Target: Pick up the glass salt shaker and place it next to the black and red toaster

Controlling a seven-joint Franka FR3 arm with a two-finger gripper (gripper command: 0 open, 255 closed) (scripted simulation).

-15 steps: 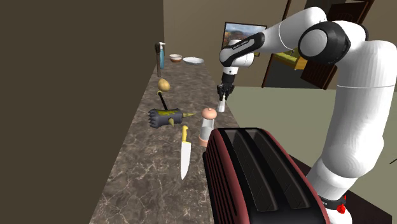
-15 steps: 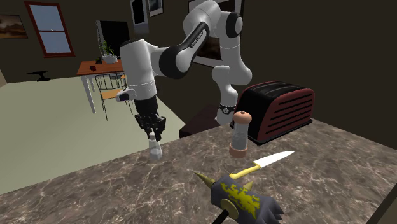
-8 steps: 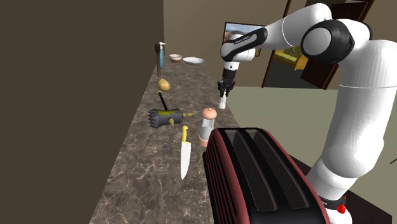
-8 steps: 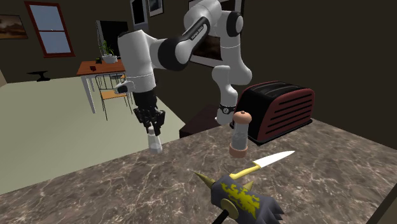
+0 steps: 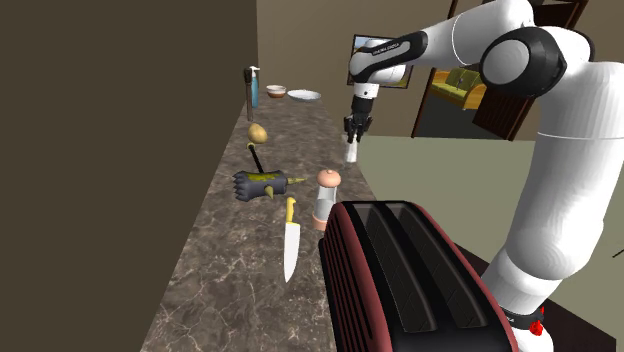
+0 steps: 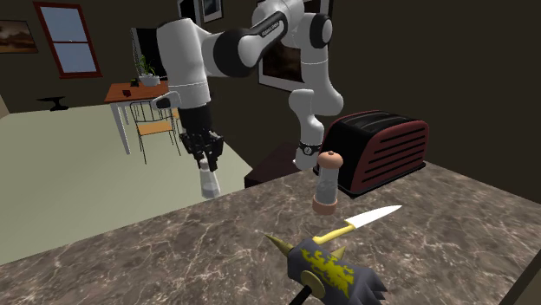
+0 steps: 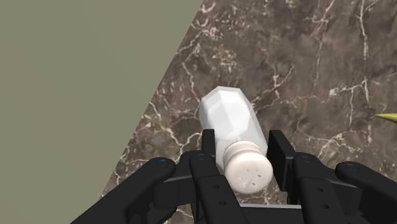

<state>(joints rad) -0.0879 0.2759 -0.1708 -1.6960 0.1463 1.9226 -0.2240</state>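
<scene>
A small pale glass salt shaker hangs clear above the marbled counter, near its edge. My black gripper is shut on its upper part, just under the white perforated cap. The black and red toaster stands at the counter's near end in the shoulder view, well apart from the shaker. A taller grinder with a tan top stands upright between the shaker and the toaster.
A yellow-handled knife and a black spiked tool lie mid-counter. Farther along are a potato, a spray bottle and dishes. The counter edge drops to an olive floor. A dark wall borders the shoulder view's left.
My gripper has risen with the salt shaker in it, lifting it off the counter and drifting slightly away from the toaster. Nothing else moved.
</scene>
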